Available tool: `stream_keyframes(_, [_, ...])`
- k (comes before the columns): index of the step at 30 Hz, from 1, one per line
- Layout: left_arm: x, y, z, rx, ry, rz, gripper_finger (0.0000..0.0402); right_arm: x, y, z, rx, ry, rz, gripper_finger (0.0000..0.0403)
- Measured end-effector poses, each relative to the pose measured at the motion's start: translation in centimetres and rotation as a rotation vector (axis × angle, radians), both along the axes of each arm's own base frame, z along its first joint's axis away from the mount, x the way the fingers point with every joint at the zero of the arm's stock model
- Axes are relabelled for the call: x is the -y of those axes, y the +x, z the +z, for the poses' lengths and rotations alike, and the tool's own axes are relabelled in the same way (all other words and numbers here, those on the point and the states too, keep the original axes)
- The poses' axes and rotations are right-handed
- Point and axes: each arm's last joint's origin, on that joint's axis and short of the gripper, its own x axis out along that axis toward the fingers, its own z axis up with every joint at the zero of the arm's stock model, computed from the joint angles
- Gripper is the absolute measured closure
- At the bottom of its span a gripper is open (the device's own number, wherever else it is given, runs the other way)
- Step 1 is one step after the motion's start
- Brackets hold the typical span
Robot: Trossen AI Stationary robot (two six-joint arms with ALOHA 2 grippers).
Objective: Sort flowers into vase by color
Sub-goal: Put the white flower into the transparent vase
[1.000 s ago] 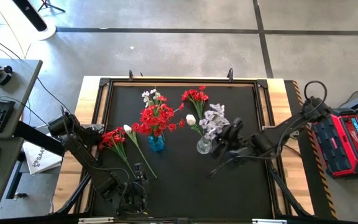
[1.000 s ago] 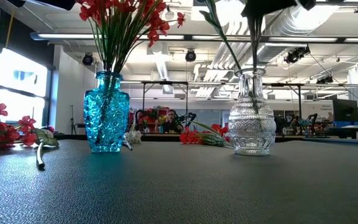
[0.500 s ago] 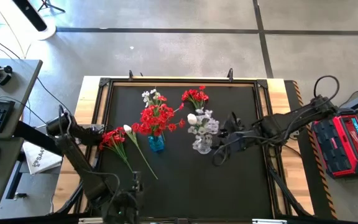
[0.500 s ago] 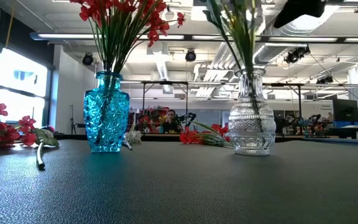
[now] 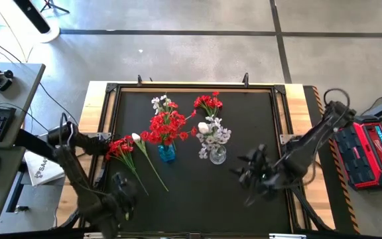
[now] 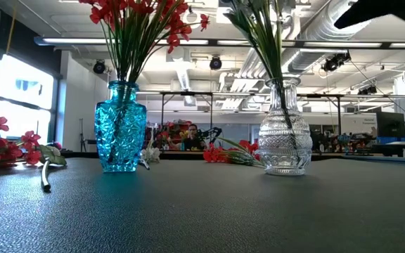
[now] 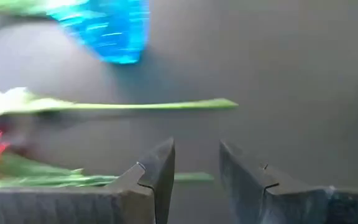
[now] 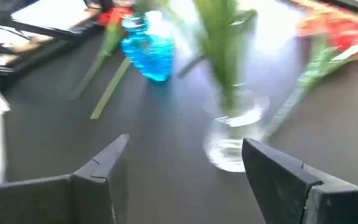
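Dark tabletop (image 5: pixel 191 192) seen from above, both arms in frame.

Blue vase (image 5: pixel 166 153) stands left of centre, filled with red flowers (image 5: pixel 167 126). From table height the blue vase (image 6: pixel 121 128) is upright, green stems fanning out of its neck. Clear vase (image 5: pixel 217 155) stands just right of it, apart from it, holding white flowers (image 5: pixel 212 135); upright too, its stems running down inside the glass (image 6: pixel 285 130).

Loose sprigs on the tabletop:
- a red bunch (image 5: pixel 121 147) near the left edge, with a white-tipped sprig (image 5: pixel 146 159) lying slantwise beside it, stem pointing toward the front edge
- a small white sprig (image 5: pixel 162 102) behind the blue vase
- a red bunch (image 5: pixel 208 103) behind the clear vase

Right pincer (image 5: pixel 252 174) is right of and in front of the clear vase, clear of it, empty. Its wrist view shows the two dark fingers (image 8: pixel 104 168) spread wide, with the clear vase and green stems beyond them.

Left pincer (image 5: pixel 121 192) sits over the front-left of the tabletop, in front of the loose red bunch. Its fingers (image 7: pixel 157 177) are part-way apart with nothing between them; a green stem (image 7: pixel 135 106) lies on the tabletop beyond the tips, not touched.
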Motion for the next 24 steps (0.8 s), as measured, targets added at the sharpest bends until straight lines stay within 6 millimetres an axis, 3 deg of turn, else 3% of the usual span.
stream_keyframes(3, [-2.4,0.5,-1.7,-0.001,-0.002,0.206,0.0288,-2.0,1.2,-2.8,0.069,0.021,0.053,0.0167])
stream_keyframes(11, [-8.0,2.8,-5.5,-0.118,0.04,0.456,0.0245,-5.8,5.2,-8.4,0.179,-0.029,0.167,0.0167])
stream_keyframes(19, [-12.7,3.6,-7.6,-0.205,0.063,0.662,0.0178,-7.0,7.0,-10.1,0.162,-0.056,0.196,0.0167])
stream_keyframes(24, [-14.6,4.1,-9.1,-0.26,0.008,0.687,0.017,-7.0,7.0,-10.1,0.17,-0.049,0.186,0.0167])
